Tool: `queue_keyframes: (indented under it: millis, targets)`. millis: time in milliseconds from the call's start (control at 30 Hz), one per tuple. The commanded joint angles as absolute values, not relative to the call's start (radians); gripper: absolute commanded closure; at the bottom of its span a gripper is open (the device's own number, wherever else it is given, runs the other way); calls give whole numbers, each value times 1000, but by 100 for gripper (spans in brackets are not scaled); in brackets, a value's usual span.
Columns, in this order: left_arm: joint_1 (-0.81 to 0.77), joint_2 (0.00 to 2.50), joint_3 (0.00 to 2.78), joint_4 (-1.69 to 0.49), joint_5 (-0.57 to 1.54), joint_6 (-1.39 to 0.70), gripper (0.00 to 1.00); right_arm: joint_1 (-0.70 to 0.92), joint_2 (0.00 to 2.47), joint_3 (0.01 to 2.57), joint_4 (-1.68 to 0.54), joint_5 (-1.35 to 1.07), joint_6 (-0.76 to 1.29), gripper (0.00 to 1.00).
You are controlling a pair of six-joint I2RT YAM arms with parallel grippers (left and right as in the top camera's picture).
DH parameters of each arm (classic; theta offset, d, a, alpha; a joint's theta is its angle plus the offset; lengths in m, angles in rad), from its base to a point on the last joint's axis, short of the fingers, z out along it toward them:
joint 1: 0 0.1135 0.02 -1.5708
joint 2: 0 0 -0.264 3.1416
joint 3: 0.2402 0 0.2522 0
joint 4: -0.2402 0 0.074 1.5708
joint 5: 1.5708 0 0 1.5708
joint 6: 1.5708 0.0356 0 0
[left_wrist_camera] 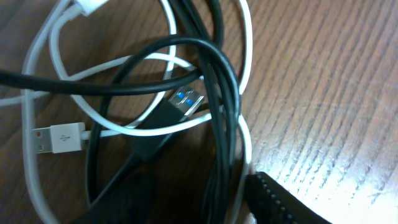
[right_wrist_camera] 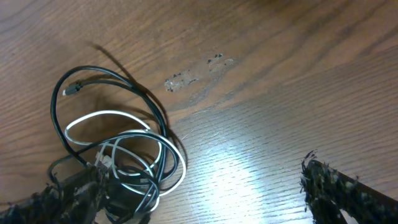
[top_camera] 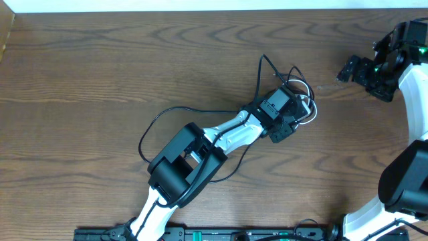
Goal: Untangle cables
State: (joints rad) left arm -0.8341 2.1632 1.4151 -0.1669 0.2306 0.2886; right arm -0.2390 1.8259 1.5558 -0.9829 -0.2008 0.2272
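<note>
While the left gripper (top_camera: 293, 118) sits low over the knot of cables (left_wrist_camera: 219, 106) on the table (top_camera: 100, 80), right of centre, its grip cannot be told. Pinch one strand only: the black cord (left_wrist_camera: 93, 88) crossing the white cable (left_wrist_camera: 27, 155), clear of the blue-tongued plug (left_wrist_camera: 186, 99). The right gripper (top_camera: 349, 69) stands nearby, jaws apart, empty.

We see a dark wood-grain table (top_camera: 80, 73) (glare brightens it near a pale scuff (right_wrist_camera: 199, 74)); beyond its far edge, a white strip (top_camera: 200, 5).
</note>
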Motion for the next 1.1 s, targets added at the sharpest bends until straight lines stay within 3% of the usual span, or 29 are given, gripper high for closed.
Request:
queue_keyframes:
  millis: [0,233,367,667,1067]
  targets:
    - [-831,2188,1423,-174,217,298,54,-234,1830,1567,-984,-194,220,1]
    - [-835,2188,1423,-240,270,291,65,-234,1830,1567,-985,-194,220,1]
    - [-834,2185,1423,-261,268,281,92,-234,1830,1567,-984,-215,219,1]
    - [-720,1974,1431,-329,336,45,93,-196,1830,1567,-980,-422,21,1]
    - [-456,1683,1431,-362,916,-225,93,-56,1830,1567,-895,-587,-50,2]
